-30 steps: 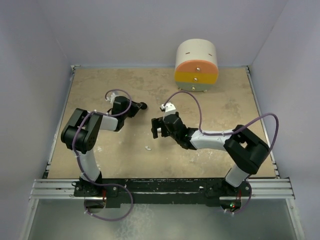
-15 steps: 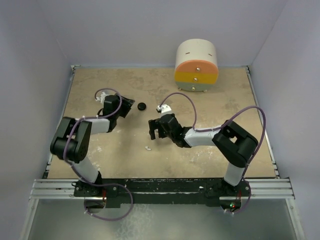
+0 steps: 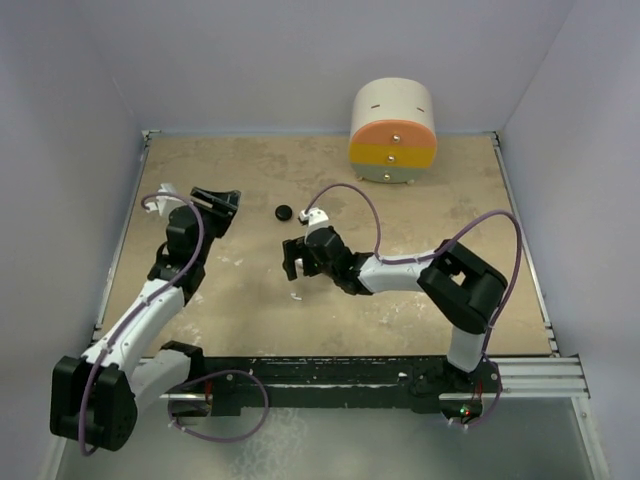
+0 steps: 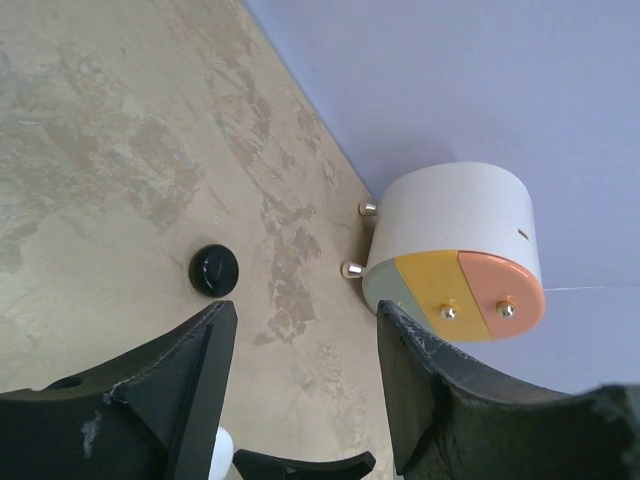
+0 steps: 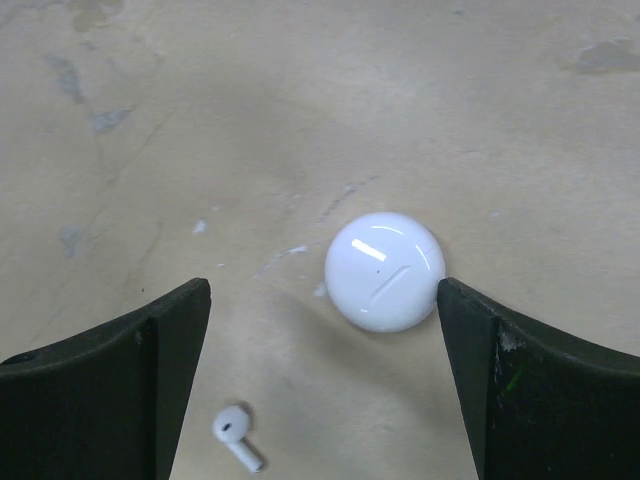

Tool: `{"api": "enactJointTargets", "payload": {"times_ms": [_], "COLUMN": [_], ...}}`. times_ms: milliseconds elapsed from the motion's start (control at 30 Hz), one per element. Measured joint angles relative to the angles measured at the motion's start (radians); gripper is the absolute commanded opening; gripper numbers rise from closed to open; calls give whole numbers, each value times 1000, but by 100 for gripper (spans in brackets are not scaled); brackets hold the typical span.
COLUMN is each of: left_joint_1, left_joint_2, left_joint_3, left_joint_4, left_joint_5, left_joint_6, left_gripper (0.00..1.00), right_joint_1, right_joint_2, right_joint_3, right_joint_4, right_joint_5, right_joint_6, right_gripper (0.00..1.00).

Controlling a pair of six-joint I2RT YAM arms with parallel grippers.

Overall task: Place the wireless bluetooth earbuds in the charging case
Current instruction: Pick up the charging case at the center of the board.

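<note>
A white round charging case (image 5: pixel 385 270) lies closed on the table between the fingers of my open right gripper (image 5: pixel 325 385), close against the right finger. One of the white wireless bluetooth earbuds (image 5: pixel 238 436) lies loose nearer the left finger; from above this earbud (image 3: pixel 296 296) sits just in front of the right gripper (image 3: pixel 293 260). A black round case (image 3: pixel 284 211) lies closed further back, and it also shows in the left wrist view as a black disc (image 4: pixel 213 270). My left gripper (image 3: pixel 225 200) stands open and empty to its left.
A round white drawer unit (image 3: pixel 393 133) with orange, yellow and grey fronts stands at the back against the wall; the left wrist camera sees this unit (image 4: pixel 460 255) too. Walls close in the tan table (image 3: pixel 450 230) on three sides.
My left gripper opened, left the black case on the table and drew back to the left. My right gripper shifted left, over the white case.
</note>
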Motion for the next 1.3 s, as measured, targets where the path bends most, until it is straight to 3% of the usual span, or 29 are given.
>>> {"api": "enactJointTargets", "payload": {"times_ms": [333,633,967,1200,1300], "left_joint_1": [1,1,1,1,1], "left_joint_2": [-135,-141,-130,-146,-155], "left_joint_3": [-51,-81,-118,-136,-140], "left_joint_4": [-156,-178,-172,-177,-176], "left_joint_5": [-23,-11,50,85,107], "left_joint_6": [24,34,35,41,42], "left_gripper": [57,57,57,56,55], "right_joint_1": [122,121,121,102,88], "right_joint_2": [30,36,45,123,138], "right_joint_3": [81,119,143,202,204], "right_joint_4": [-59,-200,-223,-214,-209], "right_joint_5": [8,170,190,183,180], "right_joint_6": [61,103,53,4,-15], "right_gripper": [96,96,96,90,83]}}
